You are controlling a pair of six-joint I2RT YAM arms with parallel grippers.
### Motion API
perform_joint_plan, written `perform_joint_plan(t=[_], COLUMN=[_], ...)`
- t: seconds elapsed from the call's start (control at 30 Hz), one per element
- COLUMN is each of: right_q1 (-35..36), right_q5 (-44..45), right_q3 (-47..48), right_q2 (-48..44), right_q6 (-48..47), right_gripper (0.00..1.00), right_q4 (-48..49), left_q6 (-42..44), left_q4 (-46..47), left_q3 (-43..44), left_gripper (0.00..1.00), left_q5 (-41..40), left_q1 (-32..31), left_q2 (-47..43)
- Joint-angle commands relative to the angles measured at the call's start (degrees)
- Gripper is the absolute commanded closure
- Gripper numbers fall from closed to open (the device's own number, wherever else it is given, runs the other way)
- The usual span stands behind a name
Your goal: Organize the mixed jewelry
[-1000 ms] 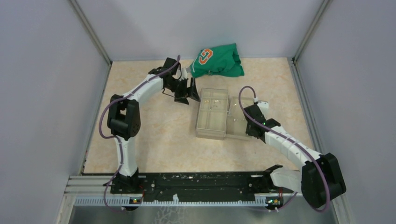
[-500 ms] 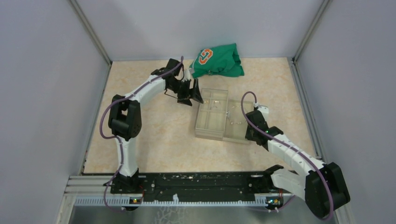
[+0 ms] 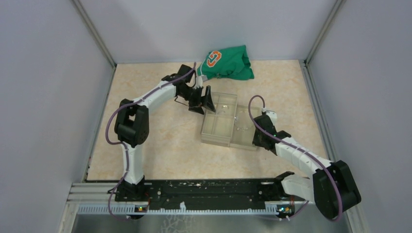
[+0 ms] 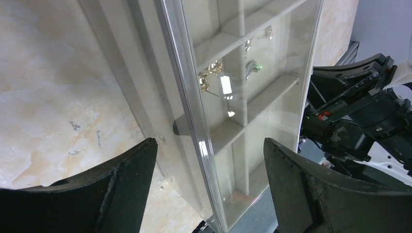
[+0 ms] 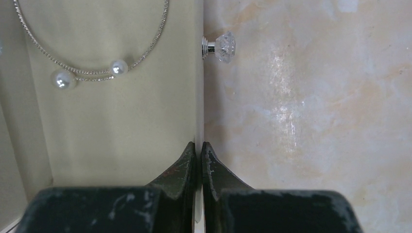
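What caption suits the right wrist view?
Right pincer shut on the box wall beside a crystal knob; pearl-tipped hoop inside.

Orange G-like logo (image 3: 213, 58) on green cloth (image 3: 236, 64)

Your top view is bright and evenly lit from above, with only soft, faint shadows on the desk (image 3: 160, 145). In the left wrist view a white glare spot sits on the clear box (image 4: 194, 97) and the near fingers (image 4: 126, 189) blur. The right wrist view is sharp, with a pale sheen on the desk.
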Motion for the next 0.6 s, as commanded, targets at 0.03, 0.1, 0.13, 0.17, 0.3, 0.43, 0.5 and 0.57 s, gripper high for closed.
perform_joint_plan(t=[0.03, 0.1, 0.13, 0.17, 0.3, 0.43, 0.5, 0.57], right_q1=[0.6, 0.6, 0.6, 0.6, 0.7, 1.1, 1.8, 2.4], right_q5=[1.8, 3.3, 3.3, 3.5, 4.0, 3.9, 3.8, 4.1], right_q3=[0.9, 0.8, 0.7, 0.5, 0.8, 0.8, 0.9, 1.1], right_q2=[1.7, 1.4, 1.1, 0.9, 1.0, 0.4, 0.0, -0.7], right_q6=[2.5, 1.9, 1.4, 1.1, 0.8, -0.3, -1.0, -1.5], right_gripper=[1.00, 1.00, 1.00, 1.00, 1.00, 1.00, 1.00, 1.00], right_q4=[3.9, 3.4, 3.5, 3.7, 3.1, 3.6, 3.8, 3.9], left_q6=[-1.0, -1.2, -1.2, -1.2, -1.2, -1.2, -1.2, -1.2], left_q4=[2.4, 2.7, 2.8, 2.7, 2.8, 2.9, 2.9, 3.0], left_q3=[-1.6, -1.9, -2.0, -2.0, -2.0, -1.8, -1.6, -1.3], left_gripper=[0.14, 0.14, 0.14, 0.14, 0.14, 0.14, 0.14, 0.14], left_q5=[1.7, 1.6, 1.6, 1.5, 1.5, 1.9, 2.0, 2.1], left_q1=[-0.5, -0.6, -0.6, -0.6, -0.6, -0.6, -0.6, -0.7], left_q2=[-1.7, -1.9, -1.9, -1.9, -1.8, -1.8, -1.8, -1.6])
